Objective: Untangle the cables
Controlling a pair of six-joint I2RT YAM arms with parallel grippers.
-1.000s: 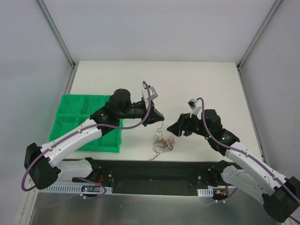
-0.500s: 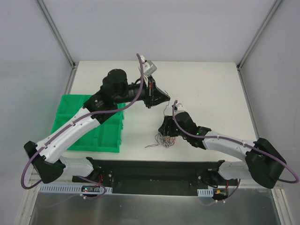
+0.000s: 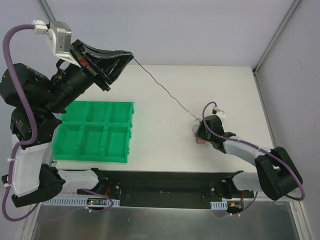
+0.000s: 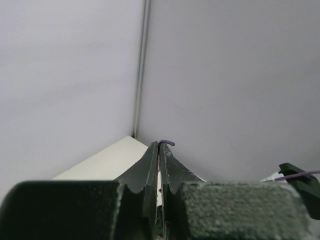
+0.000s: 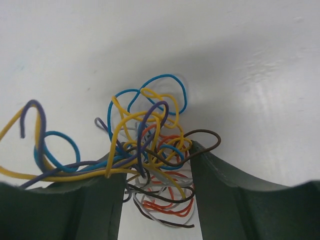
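Our left arm [image 3: 35,100] has swung way up toward 10 o'clock, high over the green tray [image 3: 100,103]. Our right arm [image 3: 245,150] has slid in low toward 3 o'clock on the table [image 3: 225,85].

The cables [image 5: 150,145] moved that way too. They now sit there as a small wad between the jaws of the right gripper [image 5: 157,170]. Those jaws stand apart, one on each side, and are closing in.

The left gripper [image 3: 131,56] is pinched tight on one thin dark wire [image 3: 165,87]. That wire is now pulled long and straight out of the wad. We think it is almost free.
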